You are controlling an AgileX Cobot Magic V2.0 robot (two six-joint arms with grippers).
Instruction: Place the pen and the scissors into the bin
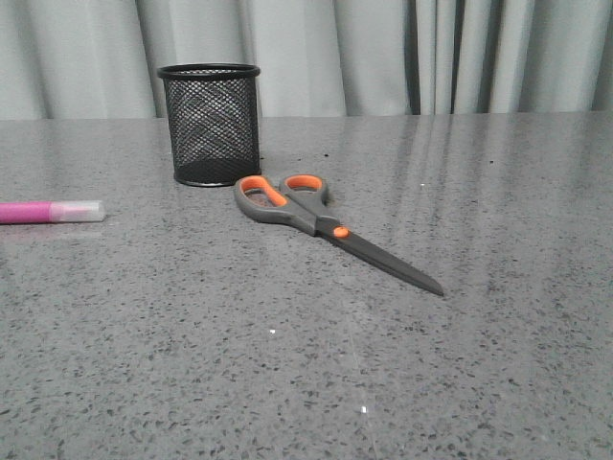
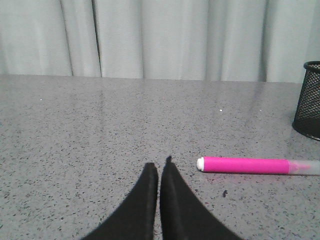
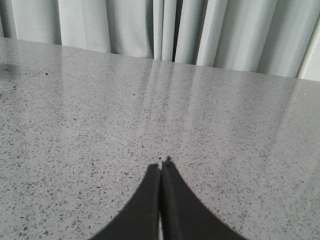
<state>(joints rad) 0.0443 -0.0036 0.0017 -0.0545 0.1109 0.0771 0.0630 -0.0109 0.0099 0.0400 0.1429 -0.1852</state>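
Starting out: pen mid-left, scissors centre, both outside bin. Left gripper & right gripper closed, empty. Next prob: left opens over pen.

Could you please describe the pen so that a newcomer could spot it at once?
Start at the black mesh bin at the back of the grey table. The pen lies flat at its left, apart from the scissors: slim, magenta, whitish-capped.
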